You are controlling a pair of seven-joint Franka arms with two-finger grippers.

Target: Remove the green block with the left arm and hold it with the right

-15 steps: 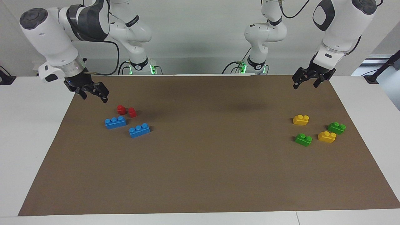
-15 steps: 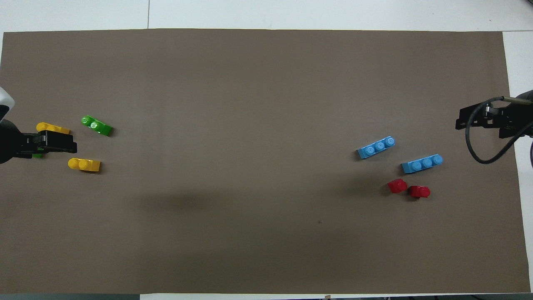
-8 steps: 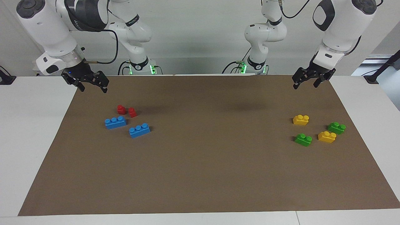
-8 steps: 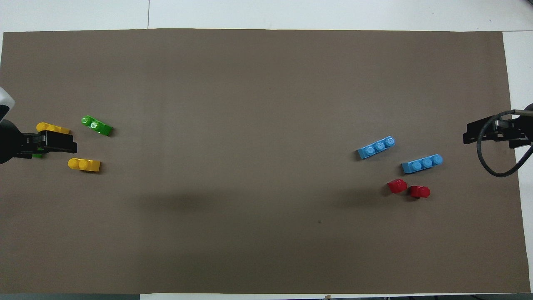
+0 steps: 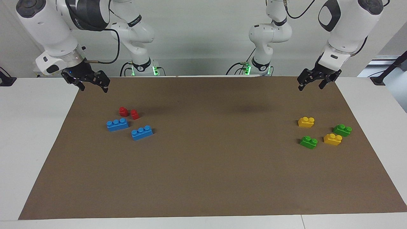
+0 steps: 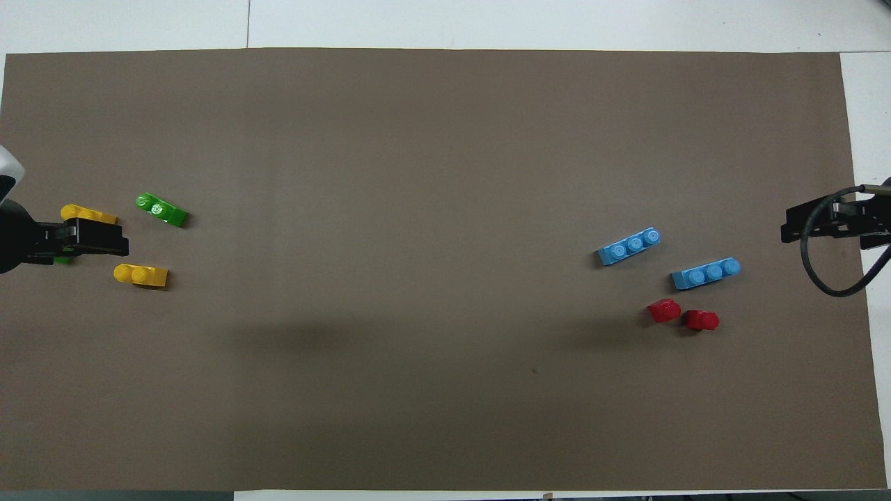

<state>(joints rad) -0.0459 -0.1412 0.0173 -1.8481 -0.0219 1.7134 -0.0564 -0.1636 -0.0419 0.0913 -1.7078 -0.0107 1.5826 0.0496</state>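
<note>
Two green blocks lie on the brown mat (image 5: 203,178) at the left arm's end. One green block (image 5: 308,142) (image 6: 161,209) is farthest from the robots. The other green block (image 5: 342,130) lies closer to the mat's edge, and in the overhead view only a sliver of it (image 6: 62,260) shows under the left gripper. My left gripper (image 5: 311,86) (image 6: 120,241) is open and empty, raised in the air above this end of the mat, touching no block. My right gripper (image 5: 94,88) (image 6: 793,226) is open and empty, raised over the mat's edge at the right arm's end.
Two yellow bricks (image 5: 306,121) (image 5: 332,139) lie among the green ones. At the right arm's end lie two blue three-stud bricks (image 5: 117,124) (image 5: 141,132) and two small red pieces (image 5: 123,111) (image 5: 134,114). White table (image 5: 31,143) surrounds the mat.
My right gripper has risen and drawn back toward the mat's edge at the right arm's end. The left gripper and all the blocks have stayed put.
</note>
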